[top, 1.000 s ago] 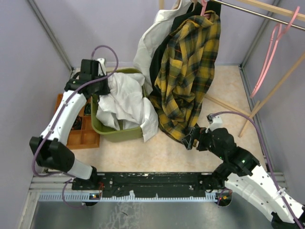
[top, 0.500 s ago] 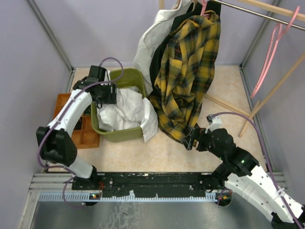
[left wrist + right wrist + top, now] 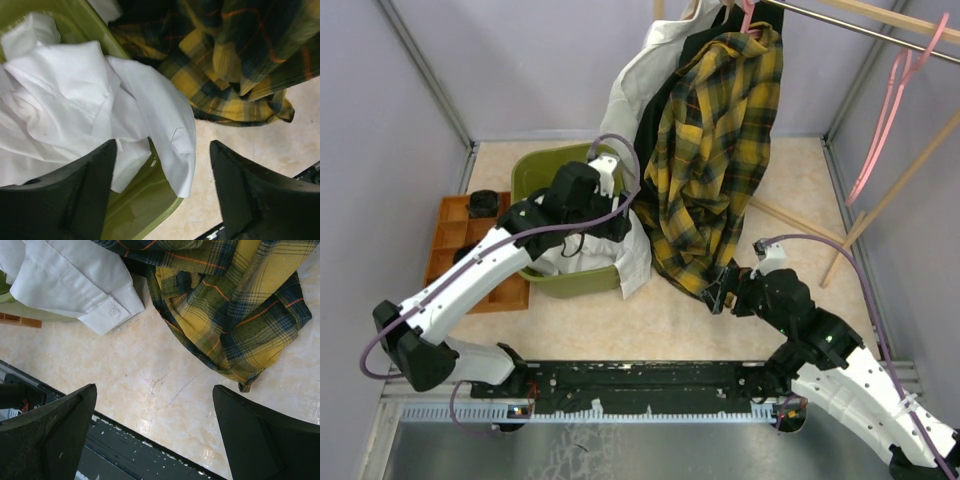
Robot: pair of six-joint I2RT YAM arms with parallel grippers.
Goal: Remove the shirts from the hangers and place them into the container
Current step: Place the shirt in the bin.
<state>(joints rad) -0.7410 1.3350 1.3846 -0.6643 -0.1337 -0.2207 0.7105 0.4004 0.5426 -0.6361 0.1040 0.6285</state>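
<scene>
The white shirt (image 3: pixel 75 100) lies crumpled in the container (image 3: pixel 570 283), one cuffed sleeve spilling over its right rim; it looks soft, light and limp, best pinched at a bunched fold; the plaid shirt (image 3: pixel 720 150) hangs just right of the container, seemingly thicker; the left gripper (image 3: pixel 162 150) above that rim and the right gripper (image 3: pixel 154 390) further right both have jaws apart, empty; no writing is readable.
</scene>
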